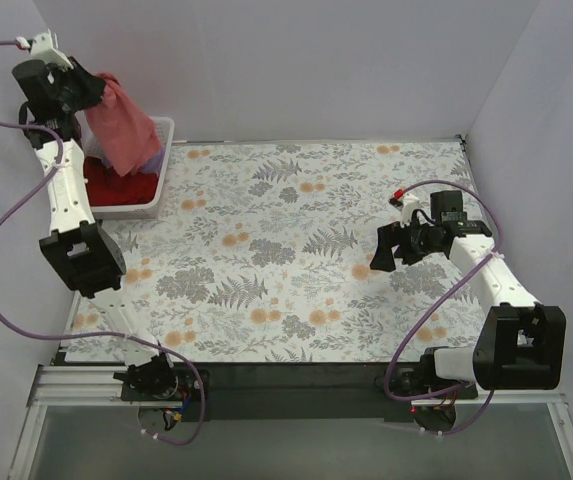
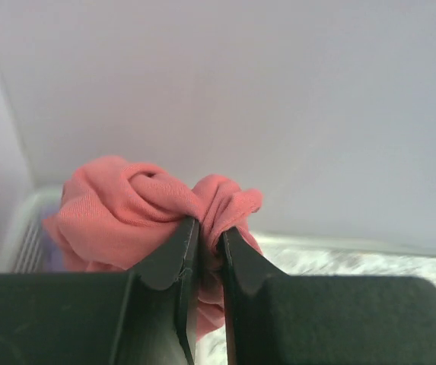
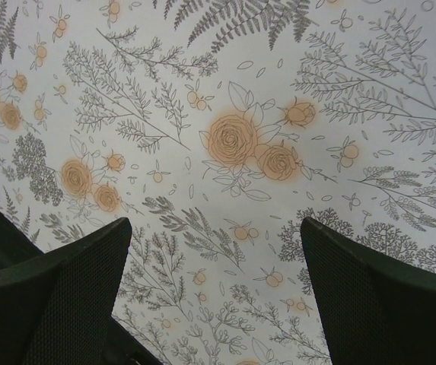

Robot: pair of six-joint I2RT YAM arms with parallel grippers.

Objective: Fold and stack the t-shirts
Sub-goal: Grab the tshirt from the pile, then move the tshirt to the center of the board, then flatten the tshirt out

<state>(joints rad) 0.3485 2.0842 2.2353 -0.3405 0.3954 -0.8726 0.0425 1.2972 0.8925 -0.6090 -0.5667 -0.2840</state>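
- Left gripper pinches coral-red t-shirt, lifted over white basket at far left.
- Darker red t-shirt lies in basket.
- Right gripper, fingers spread, hovers over floral cloth at right.

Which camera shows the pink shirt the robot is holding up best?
The top external view: the coral-red t-shirt hangs from the left gripper over the white basket. The left wrist view shows only a bunched part pinched between its fingers. The right wrist view shows only floral cloth.
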